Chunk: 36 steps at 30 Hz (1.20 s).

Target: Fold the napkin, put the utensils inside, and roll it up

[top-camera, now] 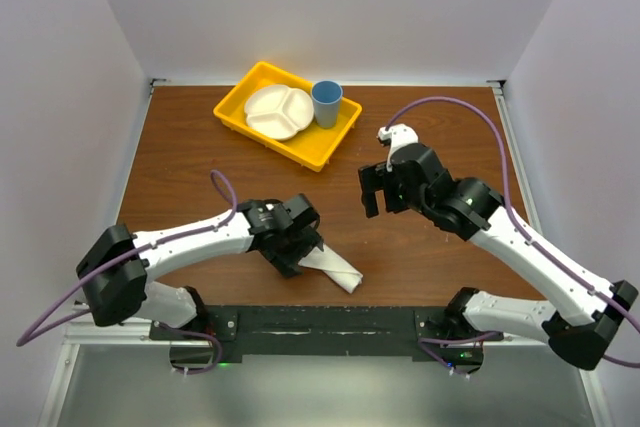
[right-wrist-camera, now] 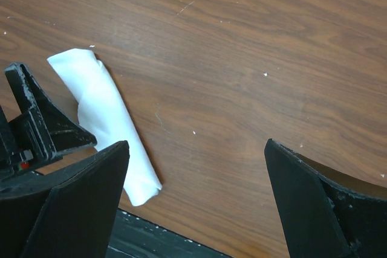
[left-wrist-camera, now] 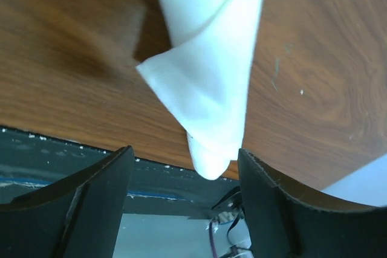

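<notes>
While the left gripper hangs low near the front edge of the bench, its jaws stand spread. One end of the rolled napkin lies between them, seemingly touching neither. The roll's long axis runs from that gripper diagonally rightward, so the left arm is far nearer. No knife shows. Further right, the right gripper hovers spread wide and empty, well apart from the roll. The bench is brown woodgrain, walled in white on three sides.

top cam overhead, wrist cams close, facing down; all share napkin.
</notes>
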Tool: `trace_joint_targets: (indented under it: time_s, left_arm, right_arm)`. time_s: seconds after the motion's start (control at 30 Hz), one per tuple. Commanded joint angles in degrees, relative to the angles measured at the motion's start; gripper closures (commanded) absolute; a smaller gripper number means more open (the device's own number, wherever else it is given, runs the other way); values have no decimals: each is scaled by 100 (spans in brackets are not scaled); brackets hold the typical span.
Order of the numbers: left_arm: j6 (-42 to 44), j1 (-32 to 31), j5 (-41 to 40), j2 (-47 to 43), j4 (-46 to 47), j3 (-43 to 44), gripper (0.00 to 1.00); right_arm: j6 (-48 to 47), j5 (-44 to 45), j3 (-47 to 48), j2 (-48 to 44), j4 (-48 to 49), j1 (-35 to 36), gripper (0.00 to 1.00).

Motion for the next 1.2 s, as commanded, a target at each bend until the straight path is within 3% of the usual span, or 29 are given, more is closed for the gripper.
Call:
trace_joint_targets:
  time_s: [0.0, 0.23, 0.43, 0.8, 1.17]
  left_arm:
    - [-1150, -92, -275, 181, -350, 257, 24]
    - [-1141, -127, -345, 884, -210, 661, 12]
    - [-1220, -119, -715, 1104, -394, 968, 14]
    - [-1344, -101, -610, 1561, -683, 1285, 19]
    - [-1317, -48, -653, 1746, -306, 996, 22]
  right_arm:
    - [-199, 17, -260, -358, -109, -23, 2]
    - [-323, 69, -542, -605, -197, -49, 2]
    - [-367, 60, -613, -807, -215, -41, 2]
    - [-428, 96, -516, -956, -294, -49, 2]
    - [-446, 78, -560, -1044, -347, -49, 2]
